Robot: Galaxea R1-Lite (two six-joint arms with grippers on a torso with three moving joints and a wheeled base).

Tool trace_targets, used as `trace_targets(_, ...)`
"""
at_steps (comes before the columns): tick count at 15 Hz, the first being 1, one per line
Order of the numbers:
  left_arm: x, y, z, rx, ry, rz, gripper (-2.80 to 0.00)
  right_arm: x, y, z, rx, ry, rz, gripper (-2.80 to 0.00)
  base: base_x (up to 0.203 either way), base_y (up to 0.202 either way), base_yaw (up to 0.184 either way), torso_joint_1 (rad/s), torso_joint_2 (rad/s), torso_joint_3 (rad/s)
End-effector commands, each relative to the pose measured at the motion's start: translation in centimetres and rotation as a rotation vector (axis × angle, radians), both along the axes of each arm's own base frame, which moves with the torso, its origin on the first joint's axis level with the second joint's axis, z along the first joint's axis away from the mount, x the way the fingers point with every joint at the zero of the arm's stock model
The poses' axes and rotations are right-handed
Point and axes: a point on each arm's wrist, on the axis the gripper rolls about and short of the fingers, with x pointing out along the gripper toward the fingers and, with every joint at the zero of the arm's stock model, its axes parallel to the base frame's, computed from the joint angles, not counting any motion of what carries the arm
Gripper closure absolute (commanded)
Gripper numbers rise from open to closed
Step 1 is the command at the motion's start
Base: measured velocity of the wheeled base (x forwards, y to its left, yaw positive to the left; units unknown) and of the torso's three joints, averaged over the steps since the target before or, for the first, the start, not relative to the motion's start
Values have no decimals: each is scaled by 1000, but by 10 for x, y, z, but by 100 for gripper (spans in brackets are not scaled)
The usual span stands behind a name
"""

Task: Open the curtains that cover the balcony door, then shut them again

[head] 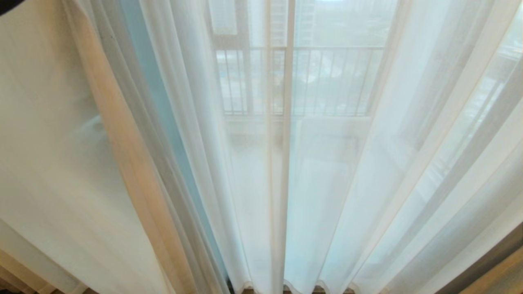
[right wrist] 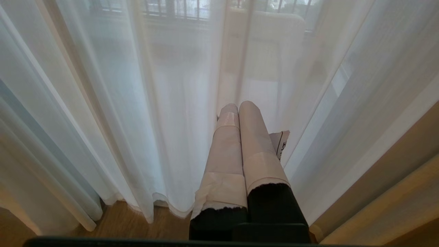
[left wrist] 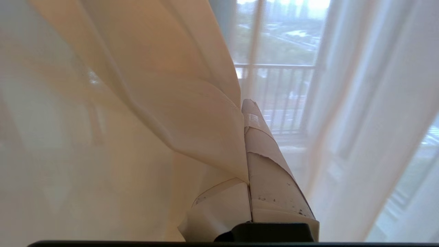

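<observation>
Thin white curtains [head: 310, 171] hanging across the whole front, from far up down to a wavy hem just above the wood floor [right wrist: 130, 223]. Balcony door [head: 291, 81] behind them, seen only dimly through the cloth, with a barred railing [head: 327, 81] farther off. Thin tan-looking curtain spread out on the left, filling that side. Left gripper [left wrist: 248, 106] pressed together on a fold of the thin tan-looking curtain, cloth draped over one finger. Right gripper [right wrist: 238, 106] pressed together, pinching nothing, tips close to the white cloth near the floor. Little open room anywhere. No boxes or bins.
</observation>
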Motion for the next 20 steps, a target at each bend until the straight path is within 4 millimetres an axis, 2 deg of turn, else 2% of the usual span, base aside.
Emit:
trace_targets(1,0,-13,1,1,0,-63,0,0,0,0,0,0,1,0,0,0,0,0,0,0)
trace_targets(6,15,-50,-10,6,56,-150,0,0,0,0,0,0,1,0,0,0,0,0,0,0)
trace_targets(9,28,-74,-9,4,66,-193,0,0,0,0,0,0,1,0,0,0,0,0,0,0)
trace_targets(12,38,-105,-12,6,81,-251,0,0,0,0,0,0,1,0,0,0,0,0,0,0)
trace_targets(15,40,-138,-16,1,84,-307,0,0,0,0,0,0,1,0,0,0,0,0,0,0)
trace_targets(20,48,-175,-26,5,110,-334,0,0,0,0,0,0,1,0,0,0,0,0,0,0)
